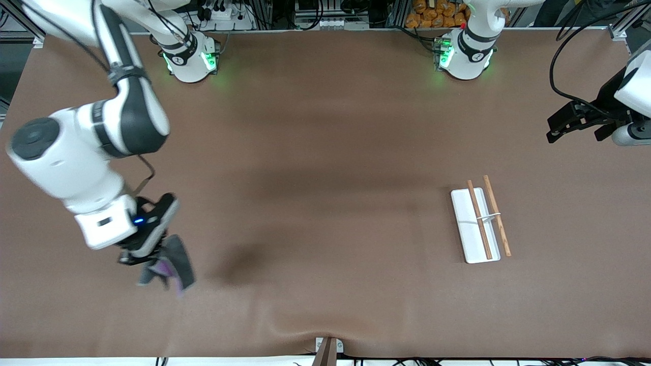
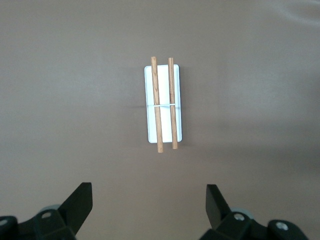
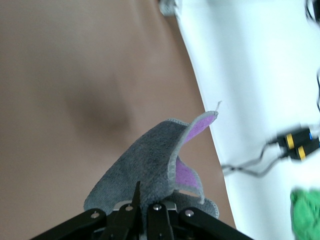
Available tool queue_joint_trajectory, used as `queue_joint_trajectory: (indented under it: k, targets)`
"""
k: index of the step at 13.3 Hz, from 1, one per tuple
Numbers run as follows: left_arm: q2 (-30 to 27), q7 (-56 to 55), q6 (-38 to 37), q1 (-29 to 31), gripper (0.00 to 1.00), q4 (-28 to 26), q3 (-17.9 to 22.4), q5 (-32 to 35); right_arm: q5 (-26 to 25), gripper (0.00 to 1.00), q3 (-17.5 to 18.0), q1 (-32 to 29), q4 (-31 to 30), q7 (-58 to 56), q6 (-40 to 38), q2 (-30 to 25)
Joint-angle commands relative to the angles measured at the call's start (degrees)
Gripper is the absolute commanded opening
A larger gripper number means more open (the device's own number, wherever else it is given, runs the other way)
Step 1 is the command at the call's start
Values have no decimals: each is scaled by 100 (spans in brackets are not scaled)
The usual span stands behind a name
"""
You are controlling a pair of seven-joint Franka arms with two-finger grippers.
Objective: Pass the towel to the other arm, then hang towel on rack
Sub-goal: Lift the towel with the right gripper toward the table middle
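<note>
My right gripper [image 1: 152,262] is shut on the towel [image 1: 175,264], a small cloth that is dark grey with purple on its inner side, and holds it above the table at the right arm's end. In the right wrist view the towel [image 3: 150,165] hangs folded from the closed fingers. The rack [image 1: 480,219], a narrow white tray with two brown wooden rods, lies flat on the table toward the left arm's end. It also shows in the left wrist view [image 2: 163,105]. My left gripper [image 1: 574,124] is open and empty, up in the air at the left arm's end of the table.
The brown table covering [image 1: 325,178] has a raised wrinkle near its front edge, by a small bracket [image 1: 328,348]. Cables and yellow items [image 1: 432,12] lie along the table edge by the bases.
</note>
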Motion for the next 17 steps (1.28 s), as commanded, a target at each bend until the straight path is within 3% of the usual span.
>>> queue_joint_trajectory:
  k: [1,6,13,17]
  targets:
    - [-36,51,-21,10,100,38,-37,-94,-95,0,-62,788,-61,-56,-1,-107]
    - [-80,77,-118,63,100,29,-37,-94,-95,0,-80,2134,158,515,25,-72]
    - [-80,-159,-531,54,100,38,-37,-576,-69,0,-80,2821,264,788,25,-81]
    - [-89,-1327,-707,11,100,134,-229,-1279,-130,0,-106,3269,264,788,8,-90]
